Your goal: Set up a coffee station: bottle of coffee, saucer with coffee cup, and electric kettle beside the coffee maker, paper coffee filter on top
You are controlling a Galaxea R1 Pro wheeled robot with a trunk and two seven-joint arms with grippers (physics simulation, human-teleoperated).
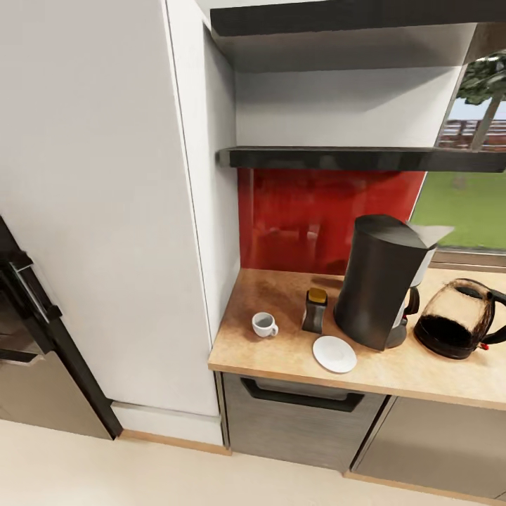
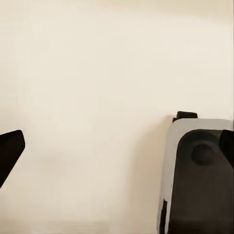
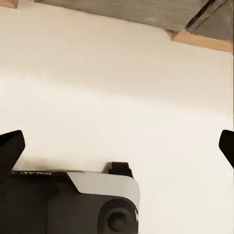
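Pale cream floor (image 2: 97,97) is what my left wrist camera looks down on, with the left gripper (image 2: 117,146) spread wide, one dark fingertip (image 2: 9,151) at each edge of the frame and nothing between them. Part of the robot's grey and black base (image 2: 200,180) sits just beside it. My right gripper (image 3: 117,146) is equally wide apart and empty over the same floor, the base (image 3: 73,204) below it carrying small lettering I cannot read, and a cabinet's wooden plinth (image 3: 200,41) beyond.

Further out, from the head, I see a light wooden countertop (image 1: 281,358) against a red backsplash (image 1: 316,211), a dark shelf (image 1: 351,158) above and a window (image 1: 471,197) at the right. On it stand a coffee maker (image 1: 383,281) (upright, paper filter (image 1: 429,234) on top), a coffee bottle (image 1: 315,310) upright just beside it, a white saucer (image 1: 334,353) in front, a cup (image 1: 264,325) apart from the saucer with its handle toward the saucer, and a kettle (image 1: 457,320) at the right.
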